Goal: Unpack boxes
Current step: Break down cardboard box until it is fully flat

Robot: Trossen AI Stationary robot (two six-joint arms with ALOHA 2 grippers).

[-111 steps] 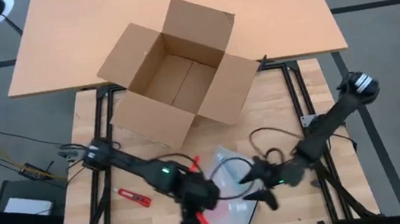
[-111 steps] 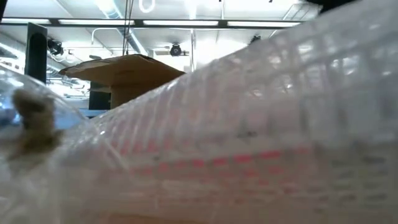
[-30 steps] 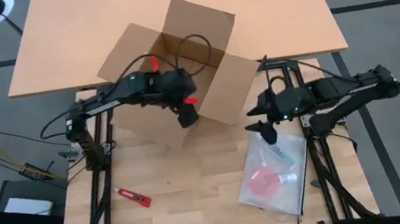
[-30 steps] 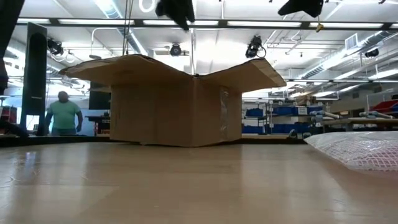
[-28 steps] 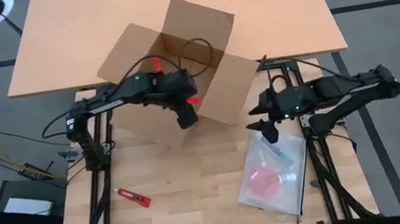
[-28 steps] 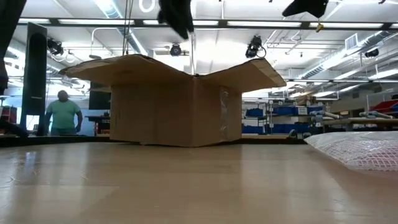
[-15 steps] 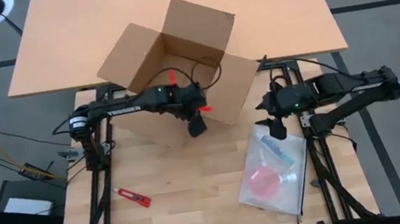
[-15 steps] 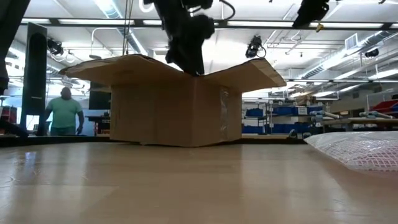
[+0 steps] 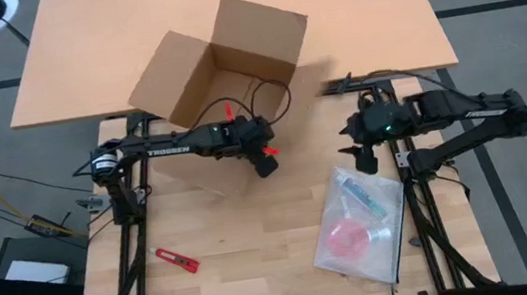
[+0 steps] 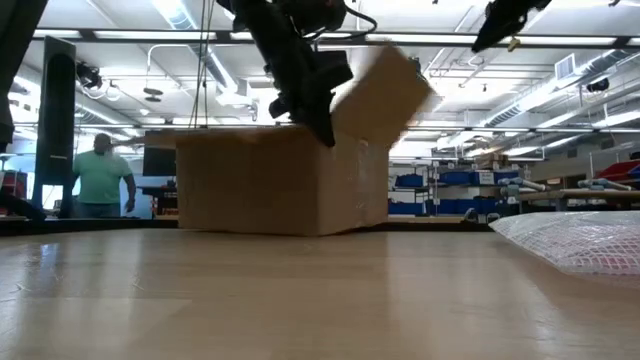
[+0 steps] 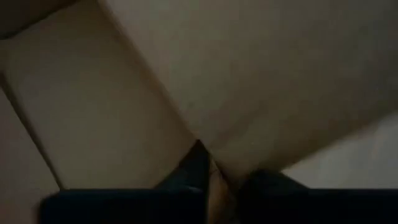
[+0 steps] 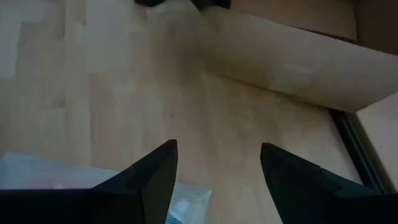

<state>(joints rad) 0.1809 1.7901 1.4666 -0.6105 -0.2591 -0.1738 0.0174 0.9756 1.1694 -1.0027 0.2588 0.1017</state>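
Half a second ago the carton's (image 9: pixel 222 57) near-right flap lay spread outward; now it is swung up, blurred, with the left end effector (image 9: pixel 264 164) at its near corner. In the left wrist view the dark fingers (image 11: pixel 193 171) are pressed together on a cardboard edge, pinching the flap. The near-left flap has also dropped from level to hang against the carton wall in the low view. The right end effector (image 9: pixel 367 162) has shifted slightly toward the carton; its fingers (image 12: pixel 155 174) are spread, hovering above bare wood and the far edge of the clear plastic bag (image 9: pixel 359 224).

From left to right across the surface: a small red tool (image 9: pixel 176 260) lies near the front left of the pale wooden desk (image 9: pixel 247 260); the carton sits open at the far middle, straddling this desk and the orange desk (image 9: pixel 369 24) behind it; the bag lies flat at the near right.

In the room beyond, a person (image 10: pixel 100 178) in a green shirt stands at far left, under ceiling strip lights, with blue shelving at right.
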